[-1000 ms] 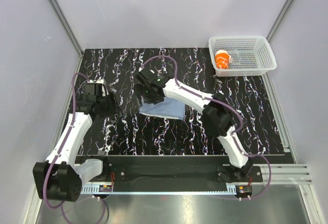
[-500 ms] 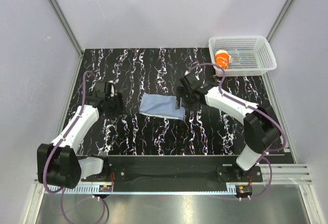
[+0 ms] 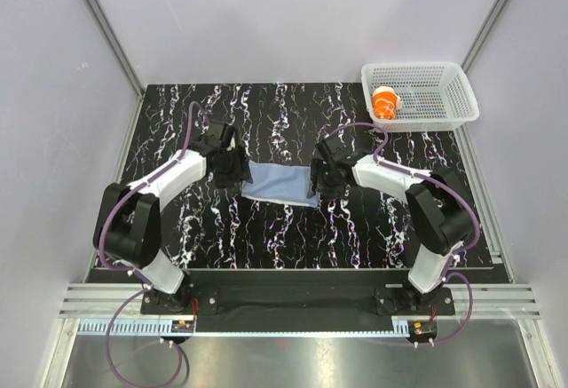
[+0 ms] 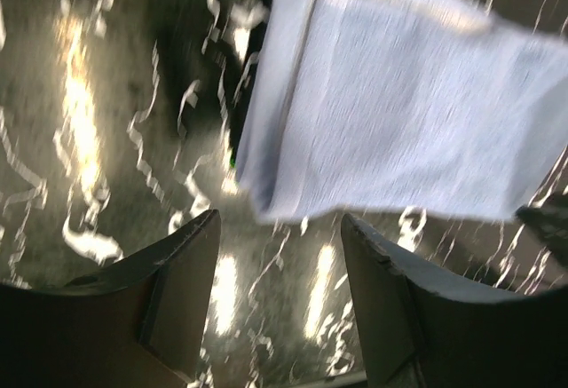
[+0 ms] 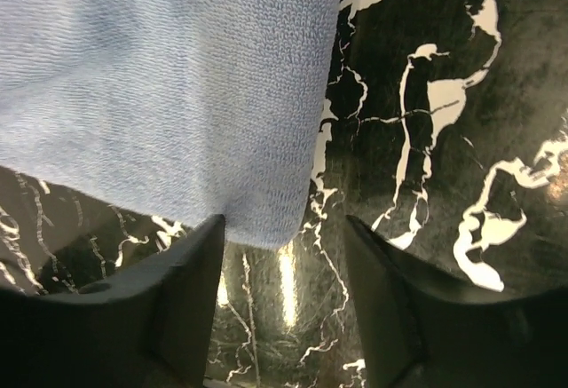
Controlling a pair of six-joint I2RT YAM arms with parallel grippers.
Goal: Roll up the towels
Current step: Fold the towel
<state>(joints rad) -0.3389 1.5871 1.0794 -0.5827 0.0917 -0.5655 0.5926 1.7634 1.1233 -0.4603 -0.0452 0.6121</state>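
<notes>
Wrist views show the left gripper and right gripper parted and empty at opposite ends of the flat blue-grey towel on the bench. Only the overhead view shows the orange towel in the far basket. A second ago the left gripper stood well aside.

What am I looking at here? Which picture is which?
Two robot arms bolted to the near edge of a dark marbled table, each ending in a two-finger gripper. The wide picture looks down from above and behind them. The two close-ups come from a camera on each wrist, looking down past that arm's gripper. A pale blue towel lies flat mid-table. The left gripper sits at its left edge, the right gripper at its right edge. Both are open and hold nothing. An orange towel, apparently rolled, sits in the white basket at the far right corner.
</notes>
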